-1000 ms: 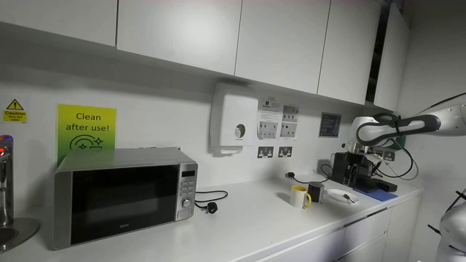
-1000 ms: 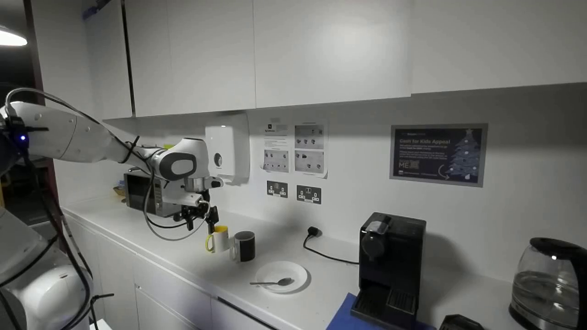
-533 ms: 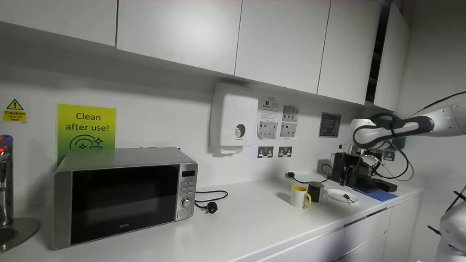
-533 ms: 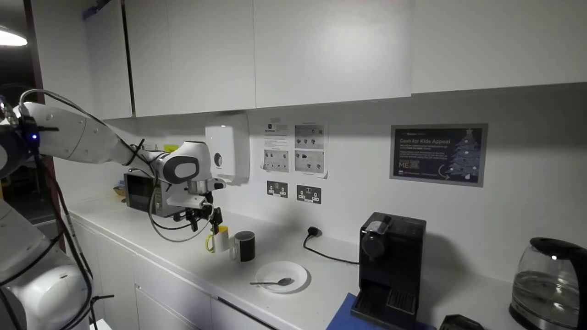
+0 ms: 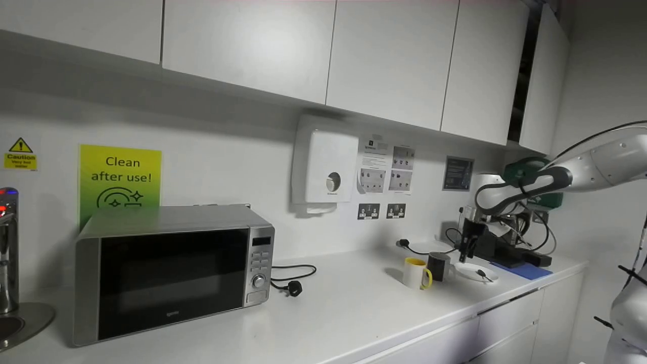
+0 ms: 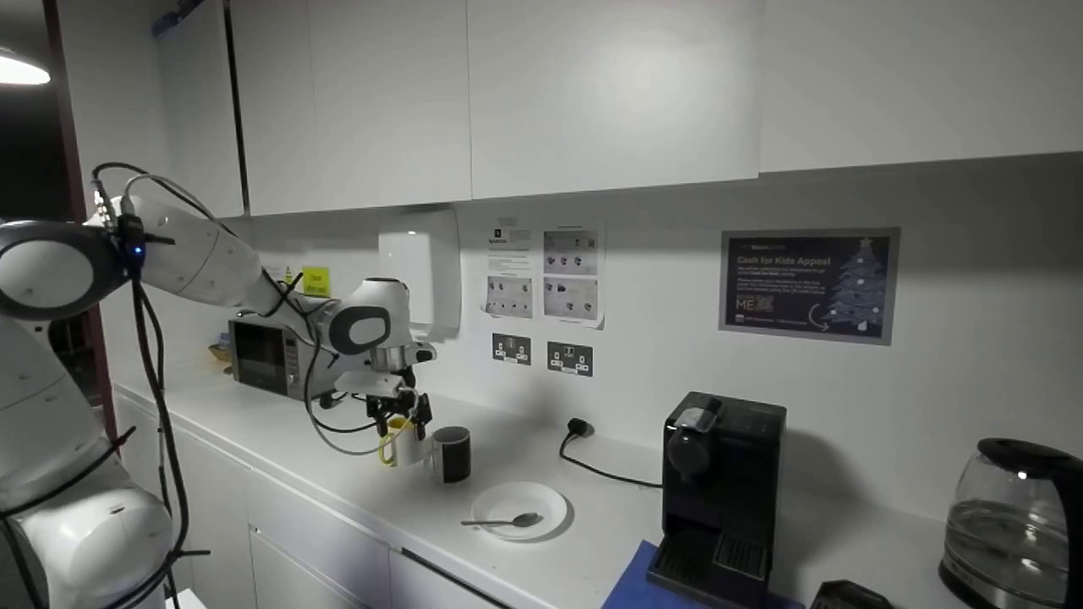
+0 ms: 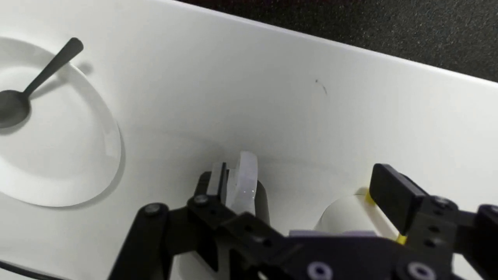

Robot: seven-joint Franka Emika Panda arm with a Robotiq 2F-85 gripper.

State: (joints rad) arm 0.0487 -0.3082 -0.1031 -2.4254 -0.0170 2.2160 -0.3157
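Hangs with jaws of the black two-finger gripper (image 7: 298, 179) spread wide. Points down near the round pale-handled black mug (image 6: 454, 458) and yellow-handled white mug (image 5: 413, 275), side by side on the flat white counter (image 5: 328, 308).

In an exterior view, a black coffee machine (image 6: 719, 495) stands with its front over a blue mat (image 6: 630, 577). To the machine's right is a glass jug (image 6: 1007, 524) partly filled with clear liquid. Above the machine, offset to its right, hangs a dark poster (image 6: 810, 286); higher than the machine's base and leftward are two double sockets (image 6: 569, 359) and a white dispenser (image 6: 430, 262). White cupboards (image 6: 609, 93) run above the machine; a microwave (image 6: 264, 359) stands well to its left.
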